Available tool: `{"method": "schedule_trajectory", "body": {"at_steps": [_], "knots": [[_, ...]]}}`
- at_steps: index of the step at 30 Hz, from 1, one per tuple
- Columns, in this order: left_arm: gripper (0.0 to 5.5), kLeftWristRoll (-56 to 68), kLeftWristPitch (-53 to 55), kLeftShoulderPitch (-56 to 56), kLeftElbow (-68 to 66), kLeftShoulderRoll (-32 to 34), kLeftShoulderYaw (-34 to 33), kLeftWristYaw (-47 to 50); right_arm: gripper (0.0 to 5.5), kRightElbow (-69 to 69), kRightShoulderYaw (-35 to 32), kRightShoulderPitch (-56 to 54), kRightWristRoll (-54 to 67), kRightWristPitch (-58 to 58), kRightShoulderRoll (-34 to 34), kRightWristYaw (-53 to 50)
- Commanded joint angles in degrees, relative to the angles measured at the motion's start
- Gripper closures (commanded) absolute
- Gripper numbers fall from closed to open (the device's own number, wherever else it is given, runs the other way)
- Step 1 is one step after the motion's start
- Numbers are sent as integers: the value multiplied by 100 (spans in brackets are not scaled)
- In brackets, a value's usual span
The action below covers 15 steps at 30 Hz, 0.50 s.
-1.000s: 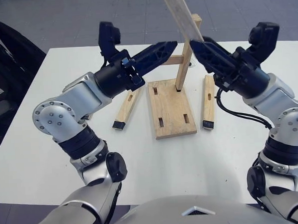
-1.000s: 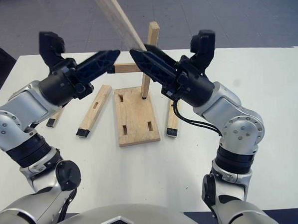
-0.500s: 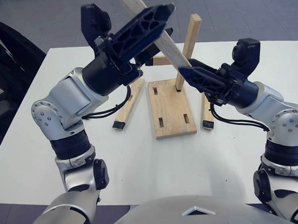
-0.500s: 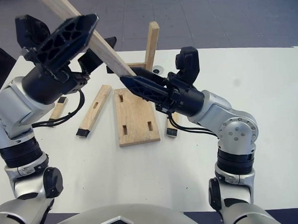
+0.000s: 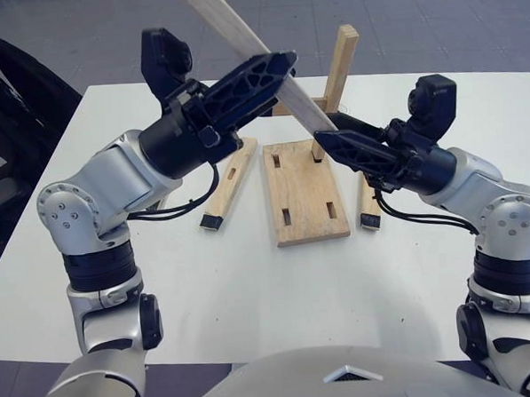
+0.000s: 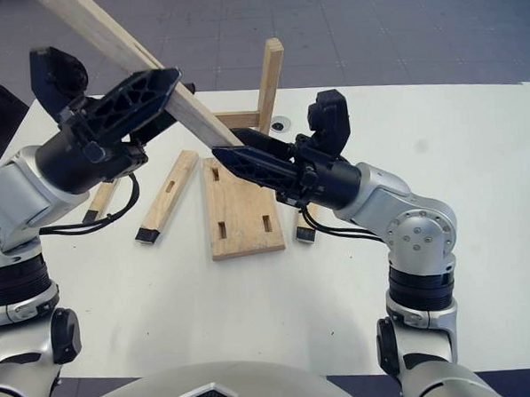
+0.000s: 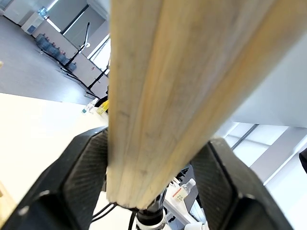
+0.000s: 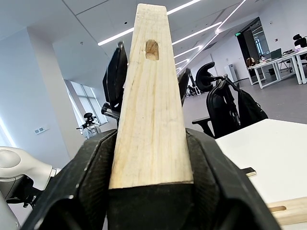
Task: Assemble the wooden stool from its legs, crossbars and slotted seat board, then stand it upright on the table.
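Note:
A long wooden leg (image 5: 239, 35) slants over the table, high end toward the far left. My left gripper (image 5: 276, 73) is shut on its middle, and the leg (image 7: 158, 96) fills the space between the fingers. My right gripper (image 5: 324, 138) is shut on the lower end (image 8: 151, 120), just above the slotted seat board (image 5: 302, 196). The board lies flat. At its far edge another leg (image 5: 337, 79) stands upright in a slot, with a crossbar (image 6: 234, 120) sticking out of it to the left.
A loose leg (image 5: 229, 183) lies left of the board and another (image 5: 369, 206) lies right of it, partly under my right arm. A further piece (image 6: 101, 200) lies at the far left. A small round disc (image 6: 281, 123) sits beyond the board.
One second ago only my right gripper held the leg, steeply upright. My left gripper then closed on it, and the leg has tipped over to the left and come lower.

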State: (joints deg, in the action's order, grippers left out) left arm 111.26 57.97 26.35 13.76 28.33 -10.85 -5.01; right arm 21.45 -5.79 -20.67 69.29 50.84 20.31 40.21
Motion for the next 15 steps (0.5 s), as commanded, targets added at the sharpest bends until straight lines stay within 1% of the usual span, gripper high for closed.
{"method": "schedule_trajectory", "body": {"at_steps": [1,9,10,15], "knots": [[318,-132,-19,-33,-74,191,74,-207,341,-9,6,19,-115,-94,84,26],[323,-265,-220,-12,-135,167,76,-320,341,26,137,83,-294,-113,164,143],[323,-250,-231,-9,-142,165,66,-331,304,10,151,80,-320,-124,169,137],[336,-330,-368,55,-311,157,11,-356,216,-56,235,132,-482,-125,228,157]]}}
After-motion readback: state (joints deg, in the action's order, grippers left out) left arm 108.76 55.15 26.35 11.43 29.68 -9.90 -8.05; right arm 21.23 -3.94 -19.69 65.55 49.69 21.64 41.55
